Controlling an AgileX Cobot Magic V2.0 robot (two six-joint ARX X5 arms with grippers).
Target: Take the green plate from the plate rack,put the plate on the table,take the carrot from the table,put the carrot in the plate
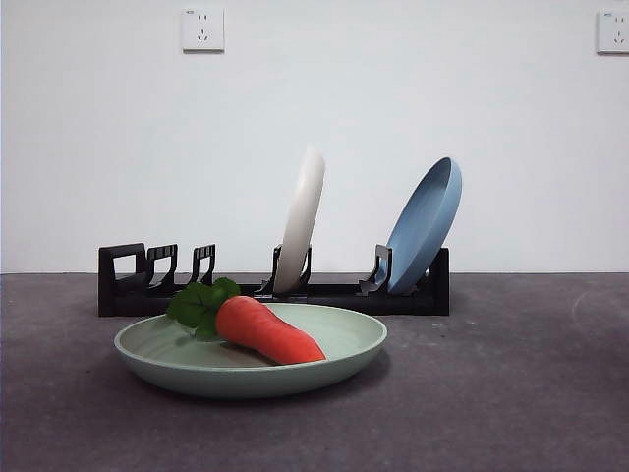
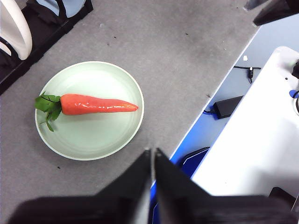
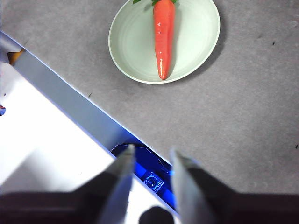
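Note:
The green plate lies flat on the dark grey table, in front of the black plate rack. The carrot lies in the plate, leaves to the left. The left wrist view shows the plate and carrot, the right wrist view the plate and carrot. My left gripper is shut and empty, high above the table's edge. My right gripper is open and empty, also raised over the table's edge. Neither shows in the front view.
A cream-white plate and a blue plate stand upright in the rack. A white bench and cables lie beyond the table's edge. The other arm's dark tip shows in the left wrist view.

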